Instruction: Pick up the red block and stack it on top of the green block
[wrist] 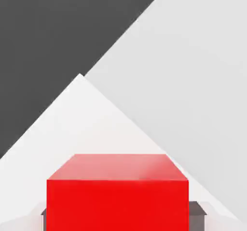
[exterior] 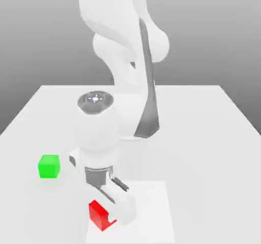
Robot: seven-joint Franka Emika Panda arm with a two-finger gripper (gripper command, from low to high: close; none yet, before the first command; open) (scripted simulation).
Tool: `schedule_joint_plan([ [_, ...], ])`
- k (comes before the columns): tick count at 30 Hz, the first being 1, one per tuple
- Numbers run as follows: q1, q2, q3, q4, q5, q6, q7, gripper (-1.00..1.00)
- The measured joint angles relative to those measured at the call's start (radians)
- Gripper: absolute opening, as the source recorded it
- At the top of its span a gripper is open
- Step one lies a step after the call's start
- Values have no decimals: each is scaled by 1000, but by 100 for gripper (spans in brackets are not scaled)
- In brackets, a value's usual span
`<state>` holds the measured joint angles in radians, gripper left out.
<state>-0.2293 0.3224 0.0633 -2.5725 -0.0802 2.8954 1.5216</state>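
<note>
a white robot arm reaches down at the near edge of a white table (exterior: 204, 115), its gripper (exterior: 113, 212) lowered around the red block (exterior: 100, 215), which fills the lower middle of the hand view (wrist: 117, 196) with a dark fingertip (wrist: 198, 209) showing at each side. the fingers look clenched on the cube, though contact is a judgement. the green block (exterior: 49, 166) sits well apart, at about ten o'clock from the red one in the exterior view, so the carry must go that way.
</note>
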Motion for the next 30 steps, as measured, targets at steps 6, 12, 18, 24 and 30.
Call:
schedule_joint_plan([
  [6, -28, -187, 18, -36, 50, -150, -12, -100],
  [12, -184, -324, -79, -138, 68, -188, 238, -100],
  [18, -344, -455, -140, -246, 49, -210, 536, -100],
  [24, -450, -442, -178, -304, 38, -135, 708, -100],
  [30, -446, -281, -168, -300, 98, 20, 671, 100],
])
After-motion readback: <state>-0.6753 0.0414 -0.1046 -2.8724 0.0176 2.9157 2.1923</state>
